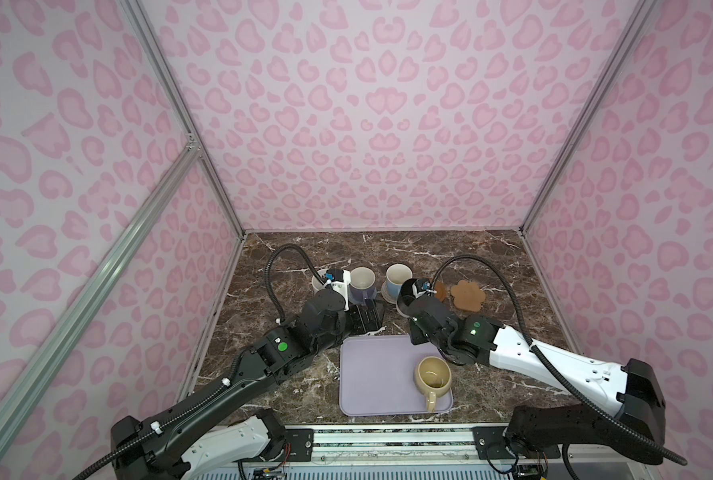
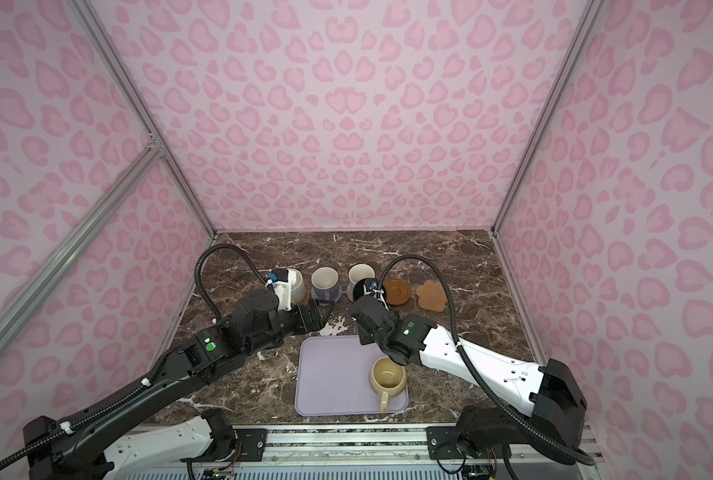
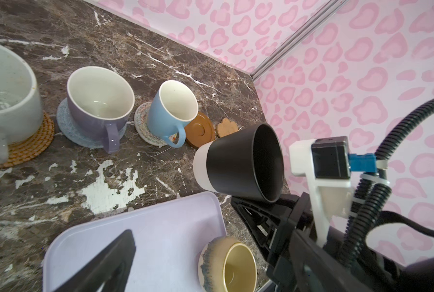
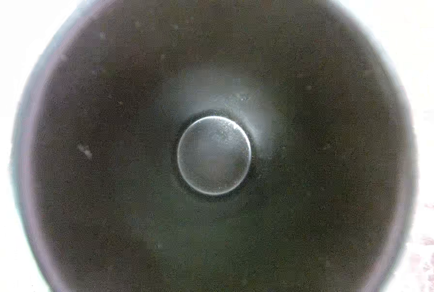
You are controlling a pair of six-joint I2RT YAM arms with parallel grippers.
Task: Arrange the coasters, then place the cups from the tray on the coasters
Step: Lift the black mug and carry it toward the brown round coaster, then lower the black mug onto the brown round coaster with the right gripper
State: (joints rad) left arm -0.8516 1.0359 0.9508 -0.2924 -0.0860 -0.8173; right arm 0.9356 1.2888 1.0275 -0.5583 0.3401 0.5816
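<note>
Your right fingers (image 3: 257,206) are clenching on the black mug (image 3: 236,164) at its mouth end, and you are carrying it tilted, mouth turned back toward the wrist, so its dark inside is filling the right wrist view. In both top views it is hanging just at 9 o'clock of the brown wooden dish (image 2: 398,291), and the paw-shaped coaster (image 1: 467,295) is lying at the dish's 3 o'clock, both of them bare. Your left fingers (image 1: 367,319) are standing spread wide and gripping nothing, hovering just past the 11 o'clock corner of the tray (image 1: 371,374), at 6 o'clock of the lavender mug (image 3: 97,106). That mug is sitting on the grey-blue knit coaster (image 3: 68,131). At its 9 o'clock the white mug (image 3: 6,101) is sitting on the orange-tan woven coaster (image 3: 33,144), and at its 3 o'clock the light blue mug (image 3: 168,111) is sitting on the cream woven coaster (image 3: 142,124). The whole row is lying at 12 o'clock of the tray on the marbled surface (image 1: 388,249). The beige-yellow mug (image 1: 431,374) is standing upright in the tray's 4 o'clock corner, its handle pointing to 6 o'clock
</note>
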